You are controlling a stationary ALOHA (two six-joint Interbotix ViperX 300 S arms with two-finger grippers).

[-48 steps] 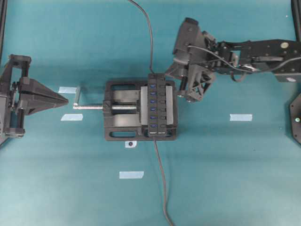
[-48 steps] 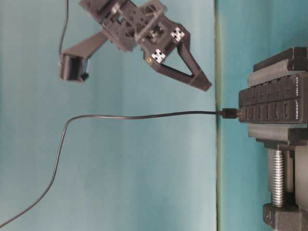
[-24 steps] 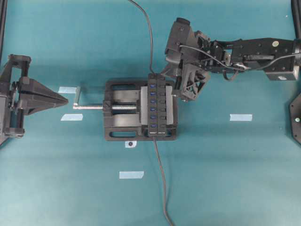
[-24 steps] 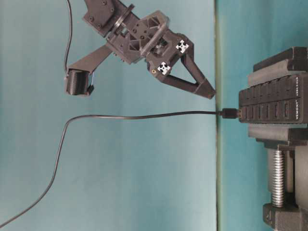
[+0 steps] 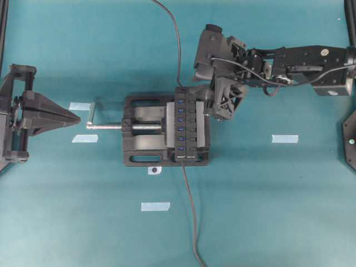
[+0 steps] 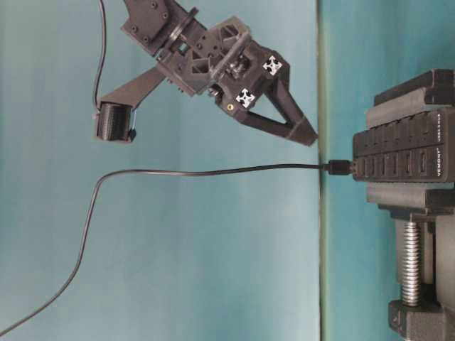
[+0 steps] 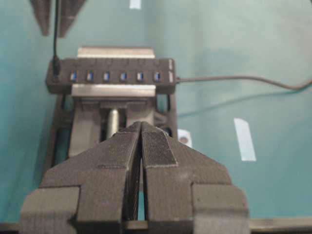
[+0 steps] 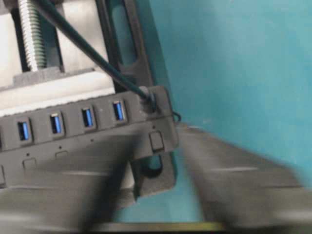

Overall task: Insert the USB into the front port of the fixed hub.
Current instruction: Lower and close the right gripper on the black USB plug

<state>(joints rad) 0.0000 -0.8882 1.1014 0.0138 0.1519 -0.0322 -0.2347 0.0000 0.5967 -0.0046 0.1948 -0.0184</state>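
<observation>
The fixed hub [image 5: 187,123] sits clamped in the vise [image 5: 146,129]. The USB [image 6: 339,168] is plugged into its end port. The right gripper [image 5: 211,104] hangs beside it, fingers apart; the left gripper [image 7: 141,141] is pressed together, empty.

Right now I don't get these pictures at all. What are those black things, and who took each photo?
These are two robot arms at a teal table. One photo looks straight down. One looks from table height, turned sideways. Two come from small cameras on the arms' wrists.

In the top-down photo, the left arm waits at the edge with its jaws shut and holding nothing. The right arm reaches to the middle with its jaws open and also empty.

In the middle sits a black vise, a clamp with a silver screw. It grips a long black hub with blue sockets. A small USB plug on a thin cable sits in the end socket, close to the right arm. Bits of pale tape mark the table.
</observation>
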